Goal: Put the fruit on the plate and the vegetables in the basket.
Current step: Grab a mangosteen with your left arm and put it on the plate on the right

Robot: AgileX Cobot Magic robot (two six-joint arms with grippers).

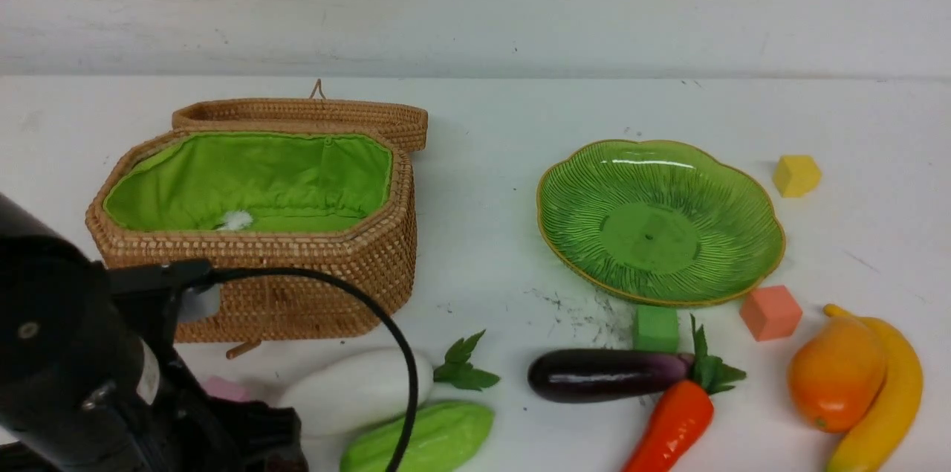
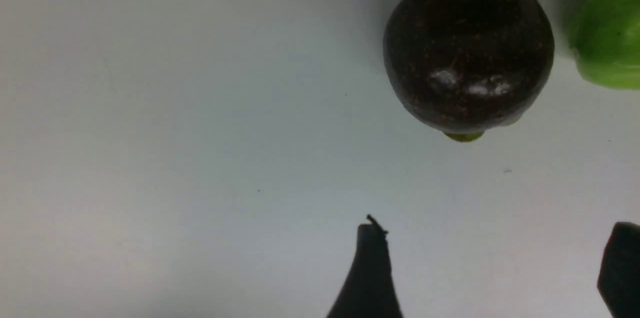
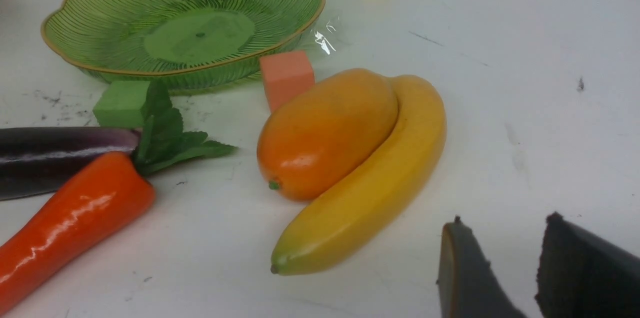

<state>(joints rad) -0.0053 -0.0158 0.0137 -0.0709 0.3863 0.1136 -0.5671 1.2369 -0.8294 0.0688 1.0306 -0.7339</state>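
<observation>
A dark purple-brown mangosteen point(image 2: 467, 52) rests on the table beside the light green gourd point(image 2: 607, 37). My left gripper point(image 2: 498, 228) stands open a little short of the mangosteen, with nothing between its fingers. In the front view the left arm point(image 1: 74, 368) hides that fruit. The white radish point(image 1: 356, 390) and gourd point(image 1: 420, 438) lie in front of the open basket point(image 1: 297, 286). The eggplant point(image 1: 605, 374) and carrot point(image 1: 672, 424) lie near the bare green plate point(image 1: 657, 223). The mango point(image 3: 325, 132) leans on the banana point(image 3: 370, 183). My right gripper point(image 3: 505, 220) is open and holds nothing, beside the banana.
Foam cubes are scattered about: yellow point(image 1: 796, 175) behind the plate, salmon point(image 1: 770, 312) and green point(image 1: 656, 327) at its front edge, pink point(image 1: 223, 386) by the left arm. The basket lid point(image 1: 301, 115) hangs open at the back. A small white tuft point(image 1: 236, 219) lies in the lining.
</observation>
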